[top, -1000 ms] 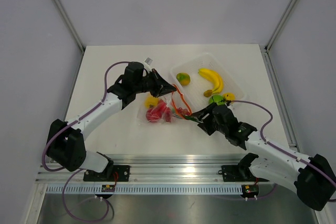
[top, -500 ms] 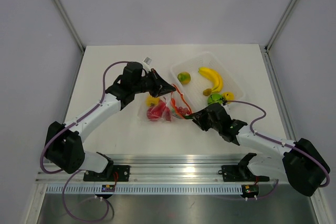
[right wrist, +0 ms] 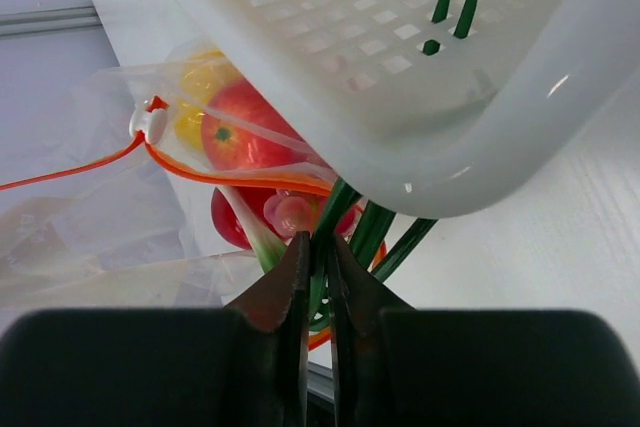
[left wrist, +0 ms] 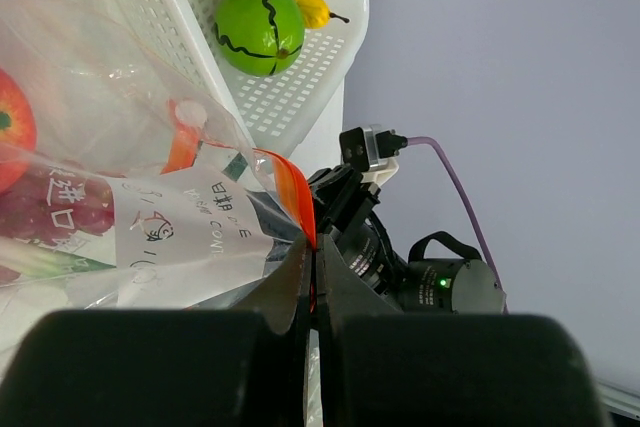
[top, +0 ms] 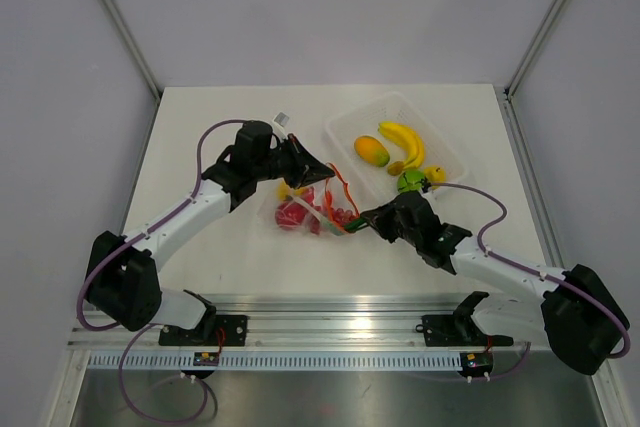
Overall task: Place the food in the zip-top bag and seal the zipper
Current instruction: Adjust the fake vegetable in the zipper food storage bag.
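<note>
At bag mouth, mid-table: right gripper pinched down on the green stalks, which cross the jaws with their long axis slanting from lower left, toward the zip-top bag, to upper right under the tray. Left gripper clamped on the zipper, holding the mouth up. Judgement: the push should run along the stalk axis, leftward past the orange strip; right arm is nearer. Red fruit already sits inside the bag. Tray rim hides the stalk tops. Cannot tell whether the pale ends are inside the mouth.
</note>
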You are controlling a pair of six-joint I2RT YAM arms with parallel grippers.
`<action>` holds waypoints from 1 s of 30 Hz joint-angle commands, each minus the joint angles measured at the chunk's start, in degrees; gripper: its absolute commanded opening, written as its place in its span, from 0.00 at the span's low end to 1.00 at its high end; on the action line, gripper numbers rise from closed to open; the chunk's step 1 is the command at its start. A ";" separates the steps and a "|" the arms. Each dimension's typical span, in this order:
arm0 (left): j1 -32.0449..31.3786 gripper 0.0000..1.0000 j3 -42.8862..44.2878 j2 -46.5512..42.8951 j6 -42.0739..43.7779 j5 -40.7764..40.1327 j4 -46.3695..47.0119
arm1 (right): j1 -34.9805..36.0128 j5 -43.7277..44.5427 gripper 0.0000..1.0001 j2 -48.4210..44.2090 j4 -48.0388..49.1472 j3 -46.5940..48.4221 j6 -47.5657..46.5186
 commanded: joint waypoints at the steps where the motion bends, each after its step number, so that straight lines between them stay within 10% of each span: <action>1: 0.36 0.00 -0.27 -2.36 -0.07 1.61 3.71 | 0.94 -0.29 0.00 -1.30 3.59 3.19 -2.22; 30: -0.08 0.00 -0.09 -2.62 -1.83 2.32 5.56 | 5.34 -1.43 0.00 22.43 13.36 18.31 -9.25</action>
